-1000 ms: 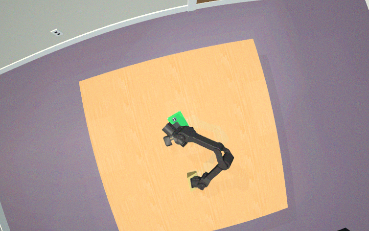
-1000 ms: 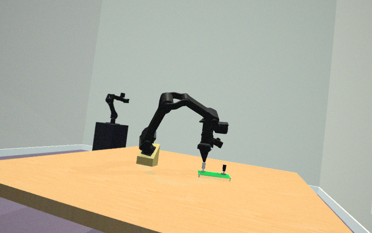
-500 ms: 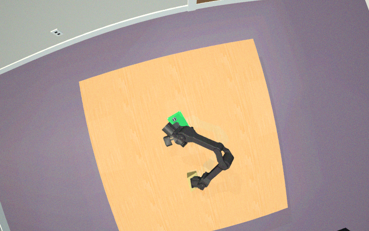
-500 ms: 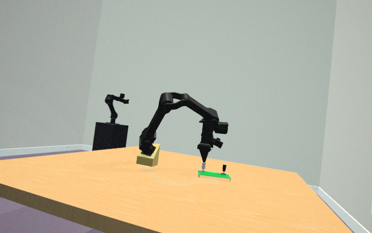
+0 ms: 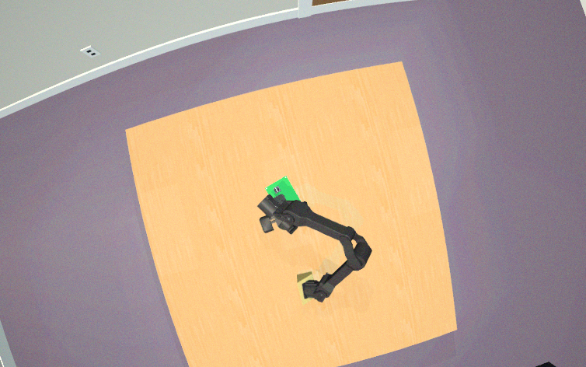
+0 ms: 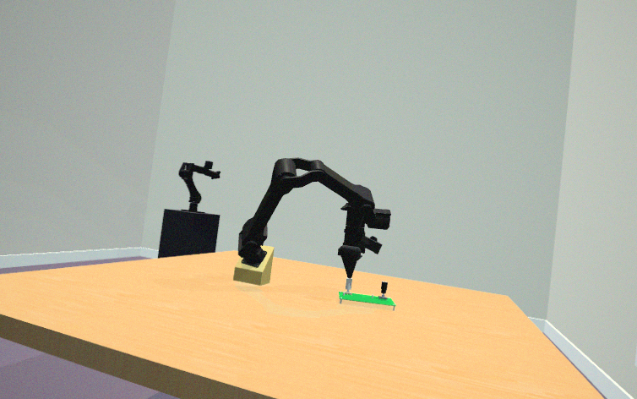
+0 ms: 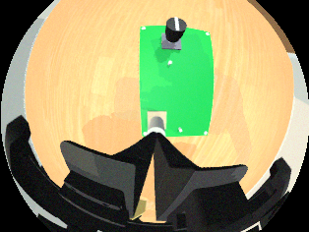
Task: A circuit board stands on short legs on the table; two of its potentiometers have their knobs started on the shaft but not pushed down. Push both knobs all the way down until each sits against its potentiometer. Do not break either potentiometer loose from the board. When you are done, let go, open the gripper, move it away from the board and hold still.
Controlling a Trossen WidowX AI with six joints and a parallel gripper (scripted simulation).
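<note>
A green circuit board (image 5: 288, 189) (image 6: 364, 297) (image 7: 184, 88) stands on short legs on the table. A black knob with a white line (image 6: 383, 286) (image 7: 175, 30) stands upright on its potentiometer (image 7: 171, 43) at the far end of the board. A light grey knob (image 6: 348, 285) (image 7: 156, 124) stands on the potentiometer at the near end; a gap under it is too small to judge. My gripper (image 6: 348, 276) (image 7: 156, 138) is shut and empty, pointing down, with its tips at the top of the grey knob. In the top view the arm hides the grey knob and the fingertips.
A small white pin (image 7: 169, 63) stands on the board near the black knob, and another (image 7: 180, 130) is beside the grey knob. My arm's tan base block (image 6: 251, 274) is on the table. A second arm (image 6: 190, 183) stands on a dark pedestal beyond the table.
</note>
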